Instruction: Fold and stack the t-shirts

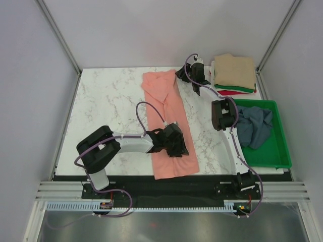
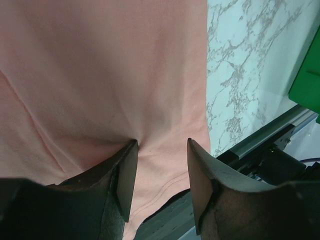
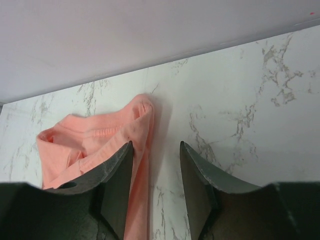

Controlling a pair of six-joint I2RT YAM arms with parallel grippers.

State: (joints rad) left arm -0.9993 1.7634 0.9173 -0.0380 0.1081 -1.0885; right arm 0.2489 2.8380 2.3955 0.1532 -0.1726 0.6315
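while the salmon-pink t-shirt (image 1: 166,121) is laid as a long strip down the marble table (image 1: 111,101), its near part is overhung by the left gripper (image 2: 162,145), jaws parted, nothing clasped, one fingertip (image 2: 131,147) touching the cloth. the right gripper (image 3: 156,147) is seen open and empty beside the collar end. a tan-topped stack of folded t-shirts (image 1: 233,73) is set far right; a slate blue-grey t-shirt (image 1: 255,126) is crumpled in the green tray (image 1: 275,151).

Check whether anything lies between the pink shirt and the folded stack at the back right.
Only the right gripper, open at the far end, sits between pink shirt and stack; otherwise bare table.
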